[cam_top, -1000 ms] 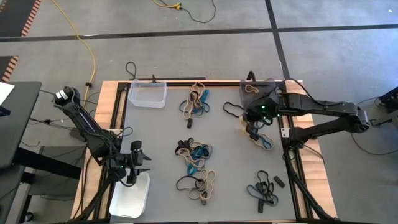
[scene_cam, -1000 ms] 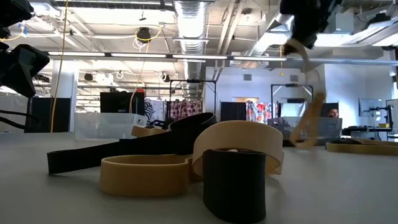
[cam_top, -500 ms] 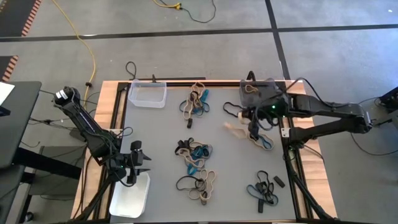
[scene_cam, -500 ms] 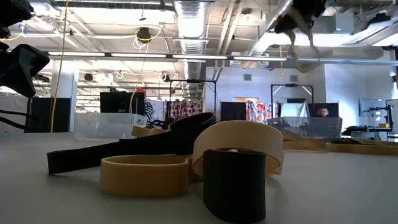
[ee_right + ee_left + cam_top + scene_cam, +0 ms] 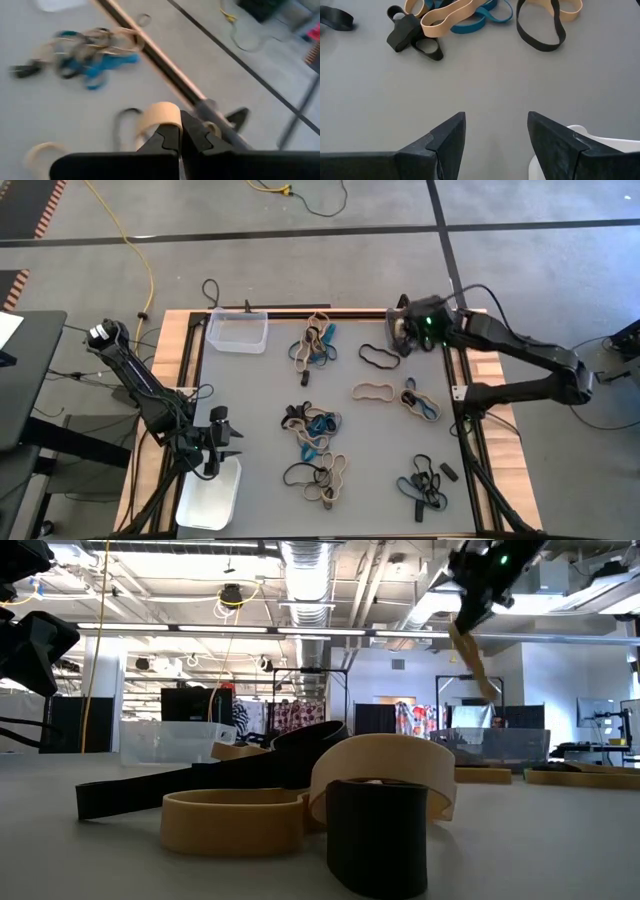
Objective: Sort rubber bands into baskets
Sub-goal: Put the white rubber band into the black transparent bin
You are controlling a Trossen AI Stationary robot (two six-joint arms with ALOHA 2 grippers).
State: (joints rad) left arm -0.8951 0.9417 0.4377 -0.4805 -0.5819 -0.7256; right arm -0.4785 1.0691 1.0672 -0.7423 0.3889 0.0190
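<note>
Fingers point(image 5: 172, 142) of the right arm pinch a thin tan rubber band point(image 5: 159, 116), which hangs long-axis down, looping just ahead of the tips above the dark grey plastic basket point(image 5: 398, 328). Released off-centre, it could catch the rim and spill onto the surface. Left fingers point(image 5: 452, 137) stand wide, empty.
</note>
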